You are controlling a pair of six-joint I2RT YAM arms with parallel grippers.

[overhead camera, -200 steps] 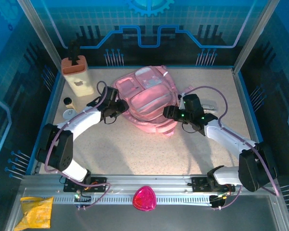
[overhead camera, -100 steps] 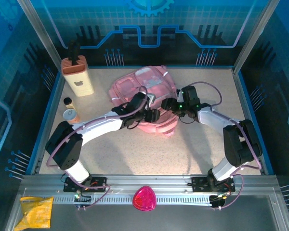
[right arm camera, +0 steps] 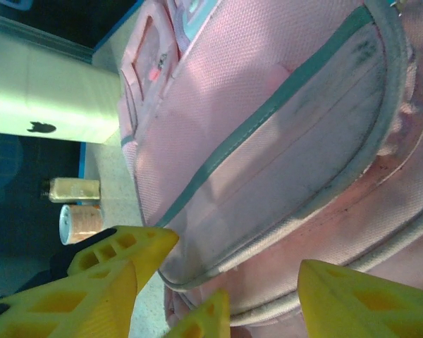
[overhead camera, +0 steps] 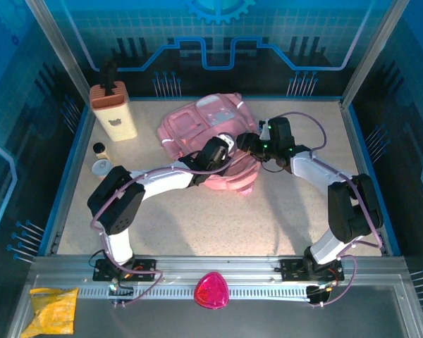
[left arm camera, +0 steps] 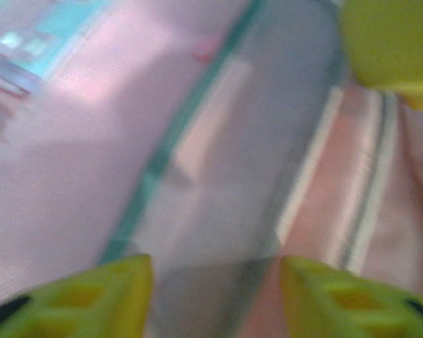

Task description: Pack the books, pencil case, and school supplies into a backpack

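Observation:
The pink backpack (overhead camera: 197, 127) lies flat in the middle of the table, its teal-trimmed seam close up in the wrist views (left arm camera: 197, 176) (right arm camera: 282, 141). My left gripper (overhead camera: 230, 146) reaches across its near left edge; its yellow fingers stand apart over the fabric (left arm camera: 215, 282), gripping nothing that I can see. My right gripper (overhead camera: 245, 143) meets it from the right, open, its fingers straddling the bag's rim (right arm camera: 236, 257). One left fingertip (right arm camera: 201, 317) pokes in between them. The books, pencil case and school supplies are out of view.
A tall beige box with a black top (overhead camera: 113, 114) stands at the back left (right arm camera: 49, 98). Two small jars (overhead camera: 100, 158) sit beside it (right arm camera: 77, 204). A pink triangular piece (overhead camera: 211, 290) and a yellow bag (overhead camera: 53, 308) lie on the front rail.
My left arm has swung right, from the backpack's left side across to its middle. The right gripper has moved a little toward the back. The backpack has shifted slightly left.

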